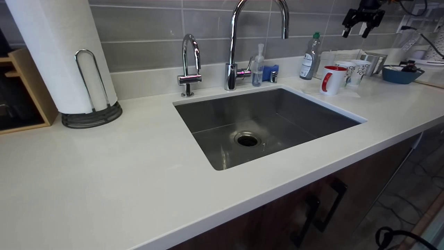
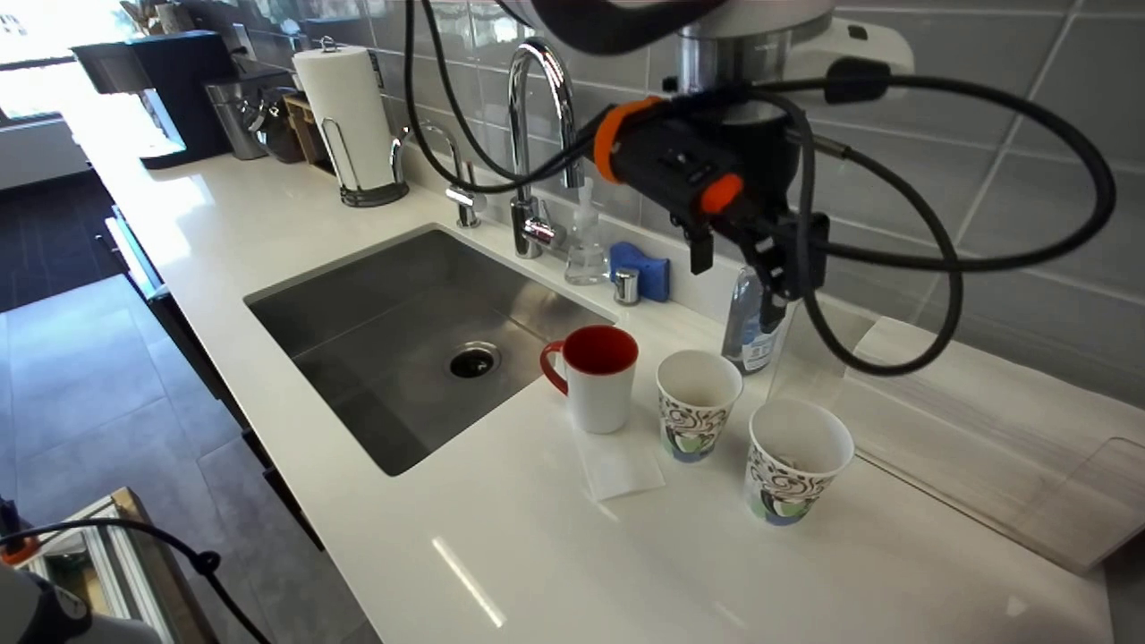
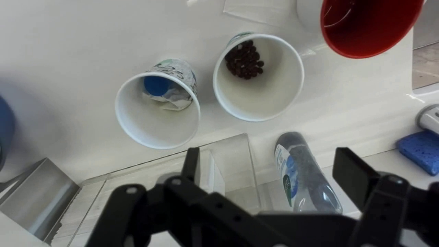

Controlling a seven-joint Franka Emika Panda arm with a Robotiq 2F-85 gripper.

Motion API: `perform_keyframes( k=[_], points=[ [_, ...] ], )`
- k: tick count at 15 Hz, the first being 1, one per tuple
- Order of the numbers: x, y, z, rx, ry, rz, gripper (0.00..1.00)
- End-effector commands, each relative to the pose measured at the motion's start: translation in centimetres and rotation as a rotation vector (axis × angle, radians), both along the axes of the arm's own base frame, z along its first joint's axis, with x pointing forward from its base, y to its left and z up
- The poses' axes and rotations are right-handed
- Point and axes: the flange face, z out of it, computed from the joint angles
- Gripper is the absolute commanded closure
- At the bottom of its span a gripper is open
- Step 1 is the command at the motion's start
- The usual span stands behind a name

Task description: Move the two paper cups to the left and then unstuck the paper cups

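Two white paper cups with a printed swirl pattern stand upright and apart on the counter. The cup nearer the mug point(image 2: 698, 425) holds dark beans, seen in the wrist view point(image 3: 271, 92). The other paper cup point(image 2: 792, 483) holds a blue round thing and crumpled paper, seen in the wrist view point(image 3: 151, 123). Both also show in an exterior view, behind the mug, as a partly hidden cup point(image 1: 348, 66) and a cup point(image 1: 359, 73). My gripper point(image 2: 737, 291) is open, empty and raised above the counter near the wall. Its spread fingers show in the wrist view point(image 3: 269, 166).
A red-and-white mug point(image 2: 601, 394) stands between the cups and the sink point(image 2: 429, 358). A dish soap bottle point(image 3: 301, 171) stands by the wall below the gripper. A clear acrylic tray point(image 2: 975, 483) lies behind the cups. A blue bowl point(image 1: 399, 75) and a faucet point(image 1: 233, 45) are nearby.
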Motion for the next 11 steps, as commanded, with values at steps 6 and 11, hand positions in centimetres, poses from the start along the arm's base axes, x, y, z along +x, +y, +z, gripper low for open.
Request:
perform_keyframes(
  k=[6, 11],
  points=[
    [-4.7, 6.2, 6.2, -0.164, 0.064, -0.178, 0.00],
    [-4.1, 5.7, 6.4, -0.149, 0.051, -0.163, 0.00]
  ],
)
